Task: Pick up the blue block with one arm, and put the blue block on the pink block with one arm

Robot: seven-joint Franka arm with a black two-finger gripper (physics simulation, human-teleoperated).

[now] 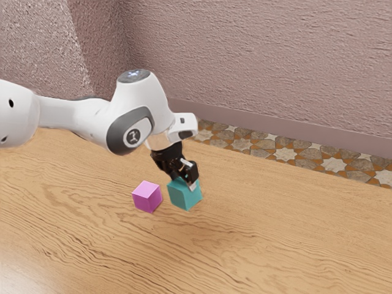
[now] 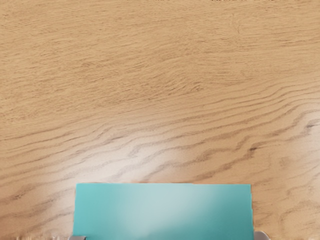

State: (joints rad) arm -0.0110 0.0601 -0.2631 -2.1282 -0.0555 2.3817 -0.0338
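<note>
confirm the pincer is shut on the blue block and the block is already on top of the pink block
Not quite: the exterior view shows the pincer shut on the blue block, but the block is beside the pink block, toward that view's right, not on top of it.

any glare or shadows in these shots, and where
Wrist view: a pale sheen on the table just beyond the blue block, whose face pales in the middle. Exterior view: a pale glare on the table at the lower left corner, and faint soft shadows under the pink block and blue block.
</note>
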